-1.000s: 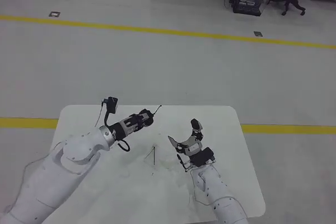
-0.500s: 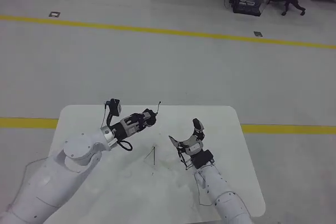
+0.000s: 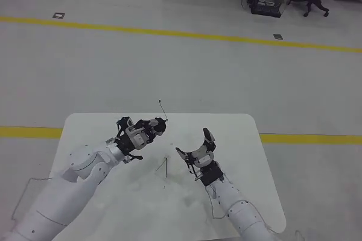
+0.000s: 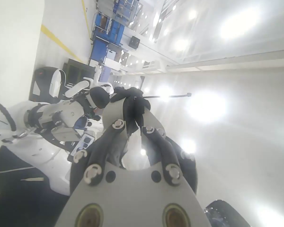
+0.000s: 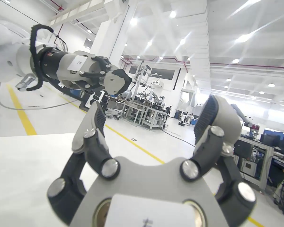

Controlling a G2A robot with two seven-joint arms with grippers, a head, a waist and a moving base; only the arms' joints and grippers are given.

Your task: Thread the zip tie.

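My left gripper (image 3: 159, 125) hangs over the far middle of the white table (image 3: 90, 129), shut on a thin black zip tie (image 3: 163, 110). In the left wrist view the tie (image 4: 170, 96) sticks out sideways from the closed fingertips of that gripper (image 4: 135, 103), ending in a small head. My right gripper (image 3: 195, 143) stands open just to the right of it, nothing between its ribbed pads (image 5: 99, 116). In the right wrist view the left gripper (image 5: 119, 81) sits beyond the open right gripper (image 5: 153, 109), off to one side.
A second thin dark tie (image 3: 166, 165), bent in a V, lies on the table between and in front of the two grippers. The table's far edge (image 3: 187, 114) runs close behind the left gripper. Yellow floor lines (image 3: 308, 138) run past the table.
My left wrist has turned, and the held zip tie's free end has swung from pointing diagonally away to the right to pointing further away and higher in the top view. The right gripper has drifted slightly left, still open.
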